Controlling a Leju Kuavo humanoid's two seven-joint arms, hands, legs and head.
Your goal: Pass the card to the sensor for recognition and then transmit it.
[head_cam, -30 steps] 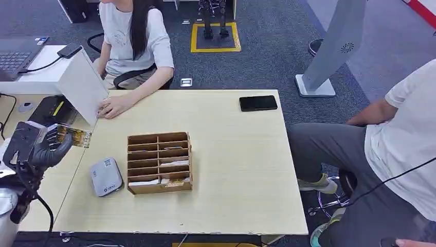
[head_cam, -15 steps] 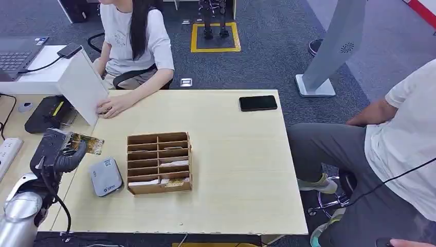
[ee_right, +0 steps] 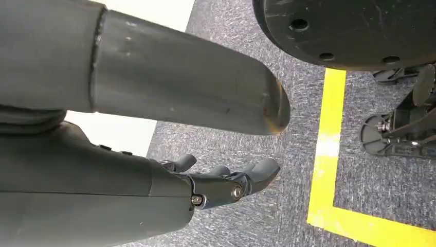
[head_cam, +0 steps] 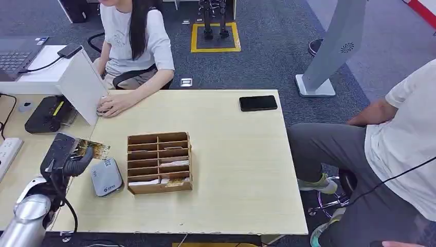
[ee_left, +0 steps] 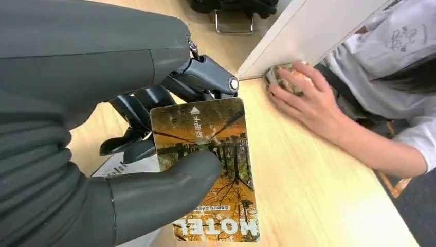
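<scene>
Left hand (head_cam: 67,157) pinching card (head_cam: 96,149) between thumb and fingers, hovering just beside grey sensor (head_cam: 105,176). Recognition step pending; next, lowering card over sensor. Right hand (ee_right: 226,180) hanging, fingers loosely apart, holding nothing.

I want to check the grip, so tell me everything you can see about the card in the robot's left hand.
The card is a thin, glossy rectangle with rounded corners, printed with an autumn scene in orange and brown, a small arrow with characters near one end and "HOTEL" in white at the other. The left hand pinches it, thumb on the printed face, fingers behind. It is held roughly level above the table's left edge, just beyond the grey sensor.
</scene>
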